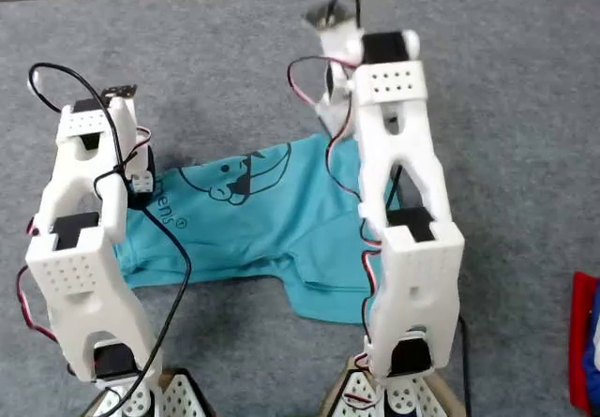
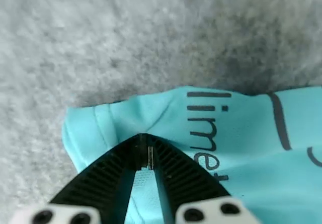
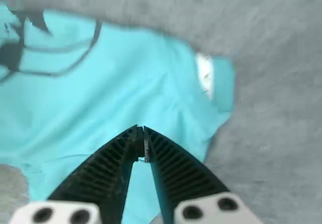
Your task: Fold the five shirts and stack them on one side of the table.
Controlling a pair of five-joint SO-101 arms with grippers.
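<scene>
The teal shirt (image 1: pixel 253 220) lies folded in half lengthwise at the centre of the high view, so I judge the folding under way, with no finished stack visible and only a red and blue cloth (image 1: pixel 587 337) at the lower right edge. The left gripper (image 2: pixel 143 139) and right gripper (image 3: pixel 141 132) each have their tips closed together, the left seemingly pinching its fabric near an edge, the right empty above it. The grey table (image 1: pixel 516 108) offers open room above and on the right.
</scene>
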